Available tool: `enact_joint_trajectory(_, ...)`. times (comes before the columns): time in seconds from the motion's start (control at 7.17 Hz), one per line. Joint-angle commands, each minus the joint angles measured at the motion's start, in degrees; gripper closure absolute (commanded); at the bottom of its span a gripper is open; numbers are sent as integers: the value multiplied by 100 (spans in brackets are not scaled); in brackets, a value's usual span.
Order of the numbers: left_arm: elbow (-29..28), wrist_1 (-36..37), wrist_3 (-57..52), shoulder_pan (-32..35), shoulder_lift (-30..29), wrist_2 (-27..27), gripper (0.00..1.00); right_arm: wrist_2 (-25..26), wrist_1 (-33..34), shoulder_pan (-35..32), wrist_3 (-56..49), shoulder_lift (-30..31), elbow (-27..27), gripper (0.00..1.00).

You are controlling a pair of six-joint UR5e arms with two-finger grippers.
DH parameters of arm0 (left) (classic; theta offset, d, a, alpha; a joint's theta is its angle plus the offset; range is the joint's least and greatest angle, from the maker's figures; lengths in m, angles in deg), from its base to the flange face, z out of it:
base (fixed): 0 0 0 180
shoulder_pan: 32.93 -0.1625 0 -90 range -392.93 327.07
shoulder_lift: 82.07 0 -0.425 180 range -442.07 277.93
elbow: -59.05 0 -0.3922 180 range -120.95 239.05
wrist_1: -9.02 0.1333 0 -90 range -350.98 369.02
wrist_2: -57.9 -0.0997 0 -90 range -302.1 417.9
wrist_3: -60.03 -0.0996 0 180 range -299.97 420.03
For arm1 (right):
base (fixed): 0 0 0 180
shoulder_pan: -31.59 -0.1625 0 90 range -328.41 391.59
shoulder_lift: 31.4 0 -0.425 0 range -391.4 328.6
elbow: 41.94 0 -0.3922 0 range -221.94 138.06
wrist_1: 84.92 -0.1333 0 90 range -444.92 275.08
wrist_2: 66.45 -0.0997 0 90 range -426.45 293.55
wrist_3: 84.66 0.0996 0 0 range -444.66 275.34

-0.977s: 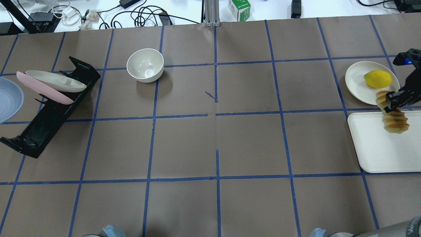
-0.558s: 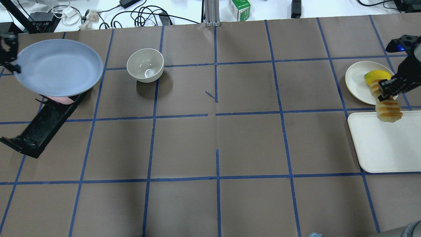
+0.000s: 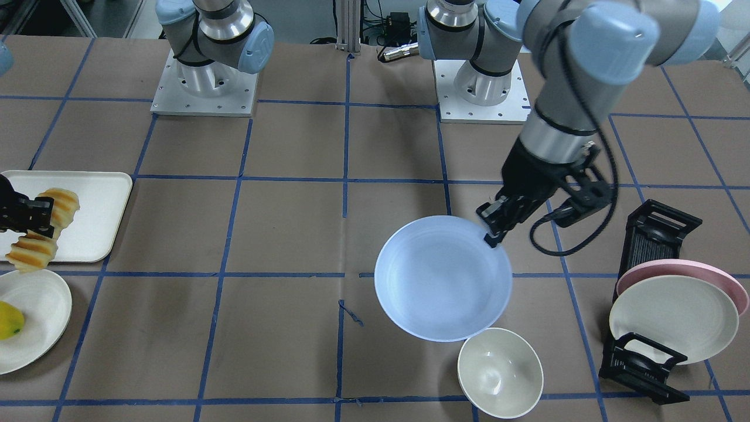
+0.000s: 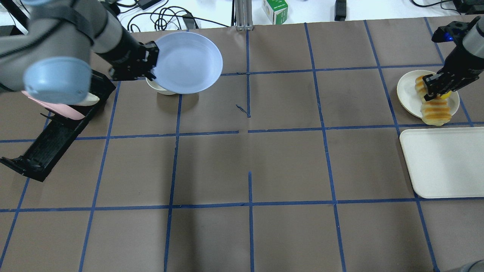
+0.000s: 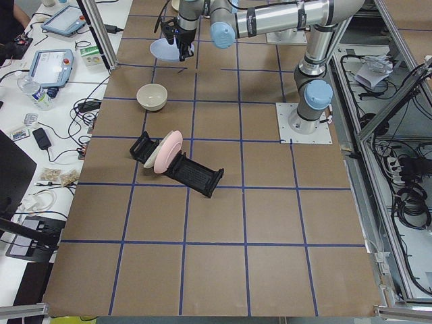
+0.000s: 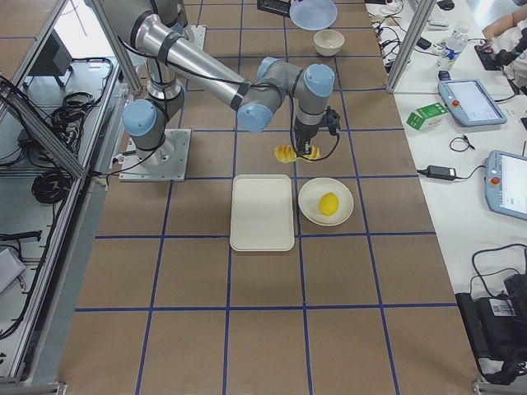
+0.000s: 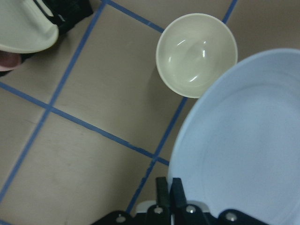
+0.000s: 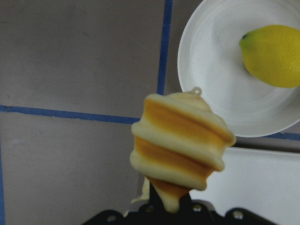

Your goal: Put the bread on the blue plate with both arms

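My left gripper (image 4: 150,64) is shut on the rim of the blue plate (image 4: 189,60) and holds it roughly level in the air, above the cream bowl. The front view shows the plate (image 3: 442,281) with the gripper (image 3: 491,233) at its edge; the left wrist view shows the plate (image 7: 243,140) too. My right gripper (image 4: 435,90) is shut on the middle of the bread (image 4: 435,112), a ridged golden loaf. It holds the bread in the air over the small plate's edge. The bread also shows in the right wrist view (image 8: 180,150).
A cream bowl (image 3: 500,372) stands below the blue plate. A black dish rack (image 4: 56,139) with a pink plate (image 3: 726,281) and a cream plate (image 3: 674,319) is at the far left. A small cream plate (image 8: 211,84) holds a lemon (image 8: 274,56). A white tray (image 4: 442,162) lies at the right.
My left arm has carried the blue plate rightward from over the rack to above the bowl. My right gripper has moved the bread off the tray toward the small plate.
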Motion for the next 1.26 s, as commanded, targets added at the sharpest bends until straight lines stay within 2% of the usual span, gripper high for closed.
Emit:
enact_joint_trajectory(0.0,699,891,-159,305,-615,1020,100,-128,-153,-258,380,9,126,100)
enact_joint_trajectory(0.42,884,1329,-452,805,-1478,764,100,-225,-162,-822,1232,-34,118,100)
enact_joint_trajectory(0.56,901,1339,-592,841,-1550,754,97,-539,-275,-901,1513,-26,91,100)
enact_joint_trajectory(0.7,893,1374,-637,893,-1533,475,1,-621,-276,-1137,1612,-52,82,100)
enact_joint_trajectory(0.98,570,1201,-1098,912,-1174,-79,0,-648,-127,-2023,2425,-183,144,100)
enact_joint_trajectory(1.12,115,33,-1320,929,-885,-647,0,-926,378,-2244,2726,-314,92,100)
